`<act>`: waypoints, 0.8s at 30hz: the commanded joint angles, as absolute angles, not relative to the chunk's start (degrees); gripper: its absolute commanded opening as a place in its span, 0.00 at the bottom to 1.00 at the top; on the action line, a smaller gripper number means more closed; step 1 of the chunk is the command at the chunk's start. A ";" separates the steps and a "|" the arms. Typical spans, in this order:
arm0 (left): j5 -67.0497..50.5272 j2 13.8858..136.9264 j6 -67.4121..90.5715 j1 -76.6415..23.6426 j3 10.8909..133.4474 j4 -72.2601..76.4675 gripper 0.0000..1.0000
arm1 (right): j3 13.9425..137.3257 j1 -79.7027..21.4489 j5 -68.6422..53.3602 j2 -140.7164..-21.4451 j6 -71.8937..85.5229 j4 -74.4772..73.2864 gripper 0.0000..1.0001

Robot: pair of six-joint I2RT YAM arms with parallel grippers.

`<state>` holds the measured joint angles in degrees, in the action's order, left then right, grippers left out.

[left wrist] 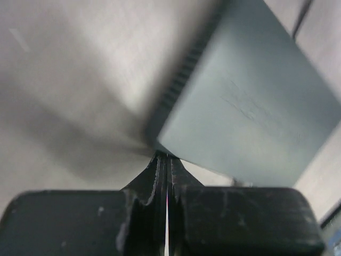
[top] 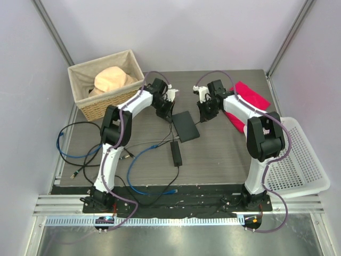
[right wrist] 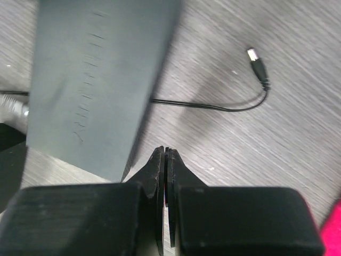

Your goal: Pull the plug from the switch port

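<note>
**Top view.** The switch [top: 185,126] lies flat at the centre of the table [top: 224,154]. The left gripper [top: 166,112] is just beside its 10 o'clock corner and the right gripper [top: 205,113] is near its 2 o'clock corner. Both pairs of jaws are clenched on nothing.

**Right wrist view.** The plug [right wrist: 256,60], on a thin black cable [right wrist: 213,106], lies free on the tabletop at 1 o'clock from the fingertips, apart from the switch.

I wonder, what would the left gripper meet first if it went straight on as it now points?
Probably the near corner of the flat matte-black rectangular switch, directly ahead of the left gripper, whose fingers are shut; the blur leaves depth uncertain.
</note>
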<state>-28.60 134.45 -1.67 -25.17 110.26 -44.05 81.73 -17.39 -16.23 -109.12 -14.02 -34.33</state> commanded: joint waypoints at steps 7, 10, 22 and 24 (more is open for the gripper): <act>-30.75 138.62 1.30 -24.44 122.44 -39.38 0.12 | 82.18 -18.63 -24.68 -107.05 -13.27 -36.65 0.01; -35.93 131.59 5.00 -23.29 115.68 -36.05 0.29 | 82.35 -20.21 -26.01 -106.96 -15.72 -37.26 0.01; -51.60 131.74 -3.51 -22.06 108.37 -49.75 0.42 | 83.32 -25.93 -26.37 -112.76 -18.19 -39.20 0.01; -50.72 132.79 -4.82 -22.15 108.37 -50.27 0.41 | 82.62 -25.84 -24.44 -113.64 -18.28 -38.94 0.01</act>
